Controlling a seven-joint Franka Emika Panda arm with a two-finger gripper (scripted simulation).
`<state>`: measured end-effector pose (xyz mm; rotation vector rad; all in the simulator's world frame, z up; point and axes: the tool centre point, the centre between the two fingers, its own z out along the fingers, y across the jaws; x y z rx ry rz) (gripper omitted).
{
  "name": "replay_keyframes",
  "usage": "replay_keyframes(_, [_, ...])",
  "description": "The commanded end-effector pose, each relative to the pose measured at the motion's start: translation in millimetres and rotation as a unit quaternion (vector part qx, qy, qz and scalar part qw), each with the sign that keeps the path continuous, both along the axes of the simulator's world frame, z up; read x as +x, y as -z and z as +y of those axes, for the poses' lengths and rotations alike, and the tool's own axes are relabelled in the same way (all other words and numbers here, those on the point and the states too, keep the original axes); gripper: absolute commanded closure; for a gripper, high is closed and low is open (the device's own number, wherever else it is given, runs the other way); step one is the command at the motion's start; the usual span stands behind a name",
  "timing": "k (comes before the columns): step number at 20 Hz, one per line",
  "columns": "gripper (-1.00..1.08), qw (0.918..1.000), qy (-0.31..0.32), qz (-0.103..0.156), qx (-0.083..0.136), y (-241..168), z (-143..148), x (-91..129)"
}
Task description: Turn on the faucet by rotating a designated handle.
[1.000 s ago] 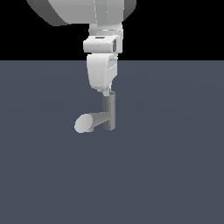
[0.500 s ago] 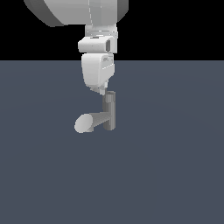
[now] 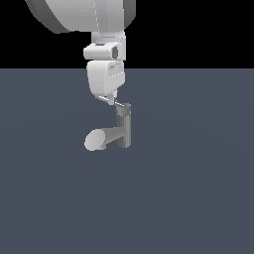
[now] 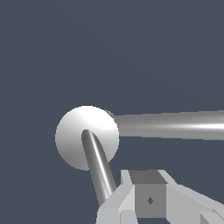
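Exterior view shows the faucet (image 3: 123, 128) standing on the bare grey desk (image 3: 198, 198), a little above the picture's centre; its thick spout (image 3: 99, 139) runs out toward eight o'clock, and the handle (image 3: 113, 102) slants up from the cap toward ten o'clock, its tip lost against the white body of the claw (image 3: 110, 99), which hangs up and to the left of the post. From the wrist view, the handle (image 4: 99, 168) crosses the round cap (image 4: 78, 131) and runs under one finger (image 4: 148, 199) of the claw (image 4: 131, 214), apparently touching or just beside it; the spout (image 4: 170, 125) leaves the cap toward three o'clock. Whether the claw is wide or narrow, I cannot tell; only part of it shows, and no second finger is clear.

The step in hand looks like pushing the lever round its cap; the finger should probably bear on the lever's flat side near the outer tip, for leverage, and sweep in an arc about the post's axis, holding height so it neither slips over the thin bar nor presses down on the cap.

Nothing else stands on the desk; the only likely obstruction is the spout, if the sweep dips toward it.
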<state>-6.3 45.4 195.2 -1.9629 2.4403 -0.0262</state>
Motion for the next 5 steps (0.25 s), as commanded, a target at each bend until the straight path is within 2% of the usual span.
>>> replay_keyframes(1, [1.08,0.9995,-0.032,0.007,0.004,11.7,43.4,1.8])
replay_keyframes(5, [1.08,0.9993,-0.036,0.009,0.003,13.5,54.1,7.9])
